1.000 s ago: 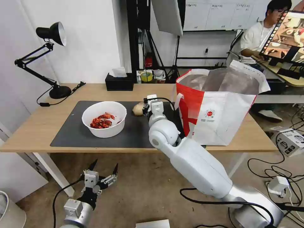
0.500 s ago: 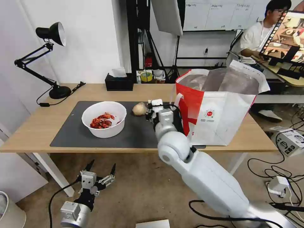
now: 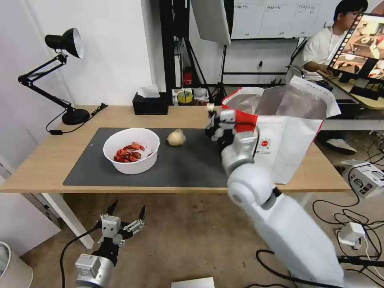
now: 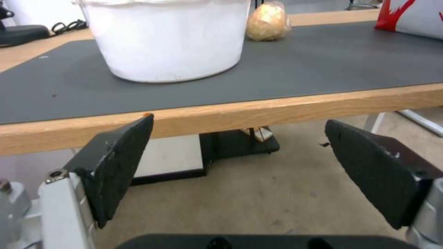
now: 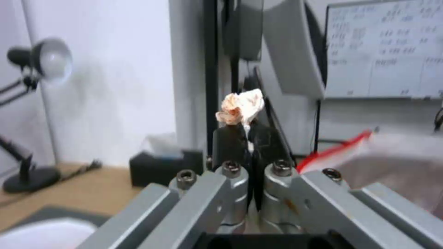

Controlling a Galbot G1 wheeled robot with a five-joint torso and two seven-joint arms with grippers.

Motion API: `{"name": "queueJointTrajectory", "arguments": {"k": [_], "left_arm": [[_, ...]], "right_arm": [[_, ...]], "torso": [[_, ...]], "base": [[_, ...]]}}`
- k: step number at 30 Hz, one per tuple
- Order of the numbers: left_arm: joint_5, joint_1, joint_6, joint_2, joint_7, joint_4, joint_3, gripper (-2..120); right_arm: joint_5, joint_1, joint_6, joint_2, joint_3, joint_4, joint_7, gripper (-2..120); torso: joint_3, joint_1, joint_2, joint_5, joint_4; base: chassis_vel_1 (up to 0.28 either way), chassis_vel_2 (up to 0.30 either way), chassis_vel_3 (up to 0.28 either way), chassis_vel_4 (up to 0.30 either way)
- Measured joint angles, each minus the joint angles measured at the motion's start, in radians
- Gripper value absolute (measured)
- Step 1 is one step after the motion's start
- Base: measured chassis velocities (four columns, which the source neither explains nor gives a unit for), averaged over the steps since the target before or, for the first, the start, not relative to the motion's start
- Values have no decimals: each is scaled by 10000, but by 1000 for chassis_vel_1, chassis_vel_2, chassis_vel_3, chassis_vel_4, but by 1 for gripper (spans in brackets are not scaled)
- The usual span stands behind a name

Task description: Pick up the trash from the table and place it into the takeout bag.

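Head view: right tool (image 3: 211, 117) raised above the worktop (image 3: 48, 160), beside the near left rim of the takeout bag (image 3: 288, 148); small crumpled tissue (image 3: 210, 107) pinched at the fingertips, clear of the grey mat (image 3: 188, 160). Bag upright on the worktop's right end, foil lining exposed. White bowl (image 3: 131, 150) with red shells on the mat's left half; beige wrapped ball (image 3: 176, 138) on the mat between bowl and bag, apart from both. Black tissue box (image 3: 151, 105) at the worktop's far edge; desk lamp (image 3: 60, 76) at the far left. Left tool (image 3: 125, 210) parked low, below the worktop's front edge, fingers spread.

Left wrist view: both dark fingers (image 4: 120, 162) splayed wide with nothing between, below the wooden edge; bowl (image 4: 171, 38) and ball (image 4: 268, 25) resting on the mat (image 4: 300, 65) beyond.

Right wrist view: fingers (image 5: 231, 145) pressed together on the tissue (image 5: 241, 106), stained reddish-orange and projecting past the tips; red rim of the bag (image 5: 337, 152) close alongside.
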Motion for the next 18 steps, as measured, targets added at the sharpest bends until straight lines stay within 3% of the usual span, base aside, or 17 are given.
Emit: {"name": "queueJointTrajectory", "arguments": {"k": [18], "left_arm": [[-129, -134, 19, 194, -10, 62, -70, 100]], "right_arm": [[494, 784, -289, -773, 1276, -433, 374, 0]], "torso": [[0, 1, 0, 0, 0]], "base": [[0, 0, 0, 0]]}}
